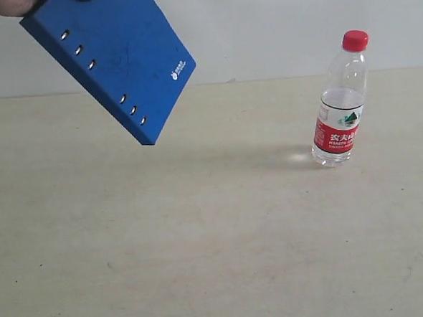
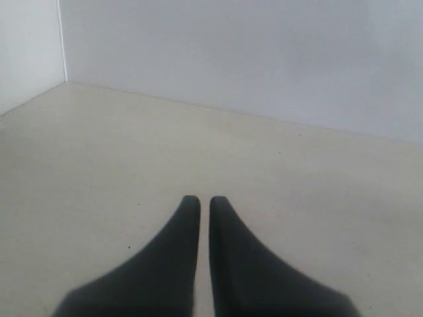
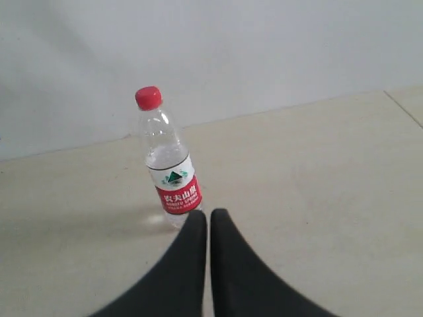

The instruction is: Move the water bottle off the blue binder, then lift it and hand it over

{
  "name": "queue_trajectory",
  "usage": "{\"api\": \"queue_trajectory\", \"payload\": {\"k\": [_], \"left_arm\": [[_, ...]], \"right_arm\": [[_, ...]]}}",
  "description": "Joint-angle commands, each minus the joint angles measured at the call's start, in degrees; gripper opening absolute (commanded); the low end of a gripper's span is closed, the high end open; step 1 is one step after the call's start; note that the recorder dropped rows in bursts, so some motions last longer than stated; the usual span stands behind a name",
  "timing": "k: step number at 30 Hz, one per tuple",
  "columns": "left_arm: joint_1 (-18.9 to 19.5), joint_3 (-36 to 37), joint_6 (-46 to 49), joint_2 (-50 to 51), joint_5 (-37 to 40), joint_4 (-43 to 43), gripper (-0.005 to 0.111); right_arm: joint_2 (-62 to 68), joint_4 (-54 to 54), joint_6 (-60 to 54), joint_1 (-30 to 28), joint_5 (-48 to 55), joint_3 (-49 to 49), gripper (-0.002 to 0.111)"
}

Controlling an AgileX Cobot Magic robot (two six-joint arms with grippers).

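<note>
Over the beige table's (image 1: 203, 259) far left corner, the blue binder (image 1: 112, 60) hangs tilted, held at its top by someone's hand (image 1: 8, 6). The water bottle (image 1: 341, 100) stands upright near the far right edge, well apart from it. The left gripper (image 2: 205, 201) and right gripper (image 3: 208, 214) are both pinched nearly closed and empty, with the bottle just beyond the right one.
</note>
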Motion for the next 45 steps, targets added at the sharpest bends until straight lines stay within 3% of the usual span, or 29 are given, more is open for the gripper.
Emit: {"api": "queue_trajectory", "payload": {"k": [1,3,4,6,9,12,19,23,29,33,39,45], "left_arm": [[0.1,0.2,0.2,-0.2,0.0,0.2,0.005],[0.1,0.2,0.2,-0.2,0.0,0.2,0.005],[0.1,0.2,0.2,-0.2,0.0,0.2,0.005],[0.1,0.2,0.2,-0.2,0.0,0.2,0.005],[0.1,0.2,0.2,-0.2,-0.2,0.2,0.005],[0.1,0.2,0.2,-0.2,-0.2,0.2,0.005],[0.1,0.2,0.2,-0.2,-0.2,0.2,0.005],[0.1,0.2,0.2,-0.2,-0.2,0.2,0.005],[0.1,0.2,0.2,-0.2,-0.2,0.2,0.005],[0.1,0.2,0.2,-0.2,-0.2,0.2,0.005],[0.1,0.2,0.2,-0.2,-0.2,0.2,0.005],[0.1,0.2,0.2,-0.2,-0.3,0.2,0.005]], "right_arm": [[-0.1,-2.1,-8.8,0.1,-10.1,0.7,0.000],[-1.2,-3.9,-22.9,0.0,-18.2,5.8,0.000],[-2.5,-4.0,-24.4,-0.1,-20.6,8.4,0.000],[-7.4,-3.3,-16.4,0.1,-27.7,19.9,0.000],[-7.4,-2.7,-8.5,0.2,-33.2,28.8,0.000],[-7.4,-1.5,-4.9,0.2,-22.3,28.8,0.000],[-7.4,-3.7,-13.0,0.0,-22.7,28.8,0.000],[-7.4,5.7,-24.0,0.0,-22.8,28.8,0.000],[-7.4,24.5,-26.7,0.0,-22.8,28.8,0.000],[-7.4,24.1,-35.5,0.0,-23.1,28.8,0.000],[-7.4,23.8,-36.8,0.0,-23.3,28.8,0.000],[-7.4,23.7,-35.8,-9.0,-22.5,28.8,0.000]]}}
